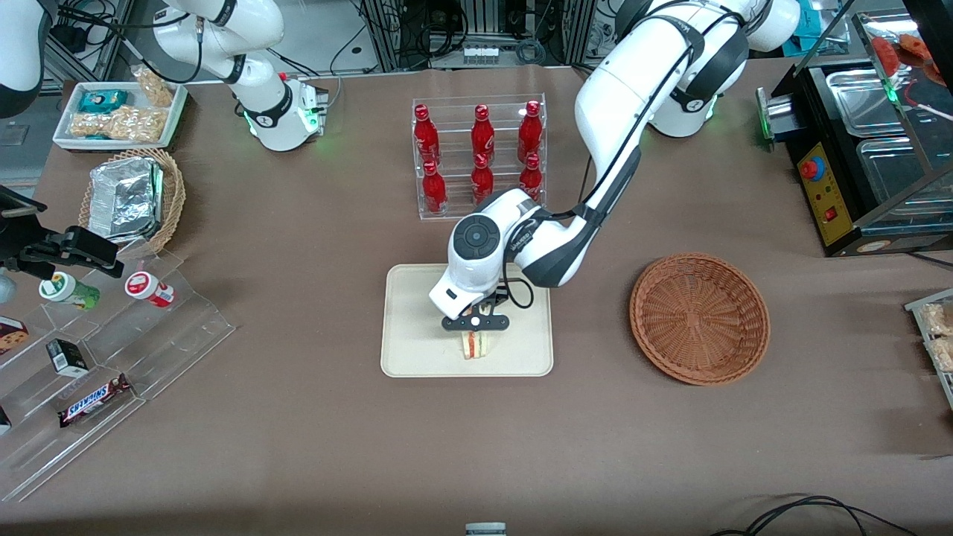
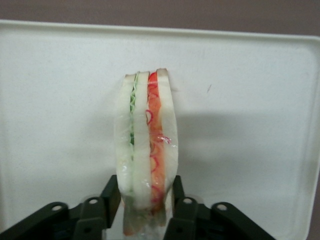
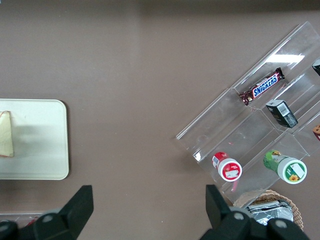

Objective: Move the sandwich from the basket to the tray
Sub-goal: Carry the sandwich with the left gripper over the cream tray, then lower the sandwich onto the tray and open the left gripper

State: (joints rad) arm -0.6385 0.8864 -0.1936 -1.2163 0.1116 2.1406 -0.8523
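Observation:
The sandwich [image 1: 473, 345] [image 2: 146, 150] is a wedge of white bread with green and red-orange layers. It stands on edge on the cream tray [image 1: 417, 327] [image 2: 250, 100], near the middle. My gripper [image 1: 475, 331] [image 2: 145, 200] hangs directly over it, its two black fingers pressed against the bread on either side. The round reddish-brown basket [image 1: 700, 318] lies empty beside the tray, toward the working arm's end of the table. From the right wrist view, the sandwich [image 3: 6, 135] shows at the left edge of the picture.
A clear rack of red bottles [image 1: 480, 152] stands farther from the front camera than the tray. Toward the parked arm's end are a tan basket with foil packs [image 1: 134, 197], a white snack tray [image 1: 119, 112] and an acrylic stepped stand [image 1: 112, 350]. A black appliance [image 1: 856, 149] sits at the working arm's end.

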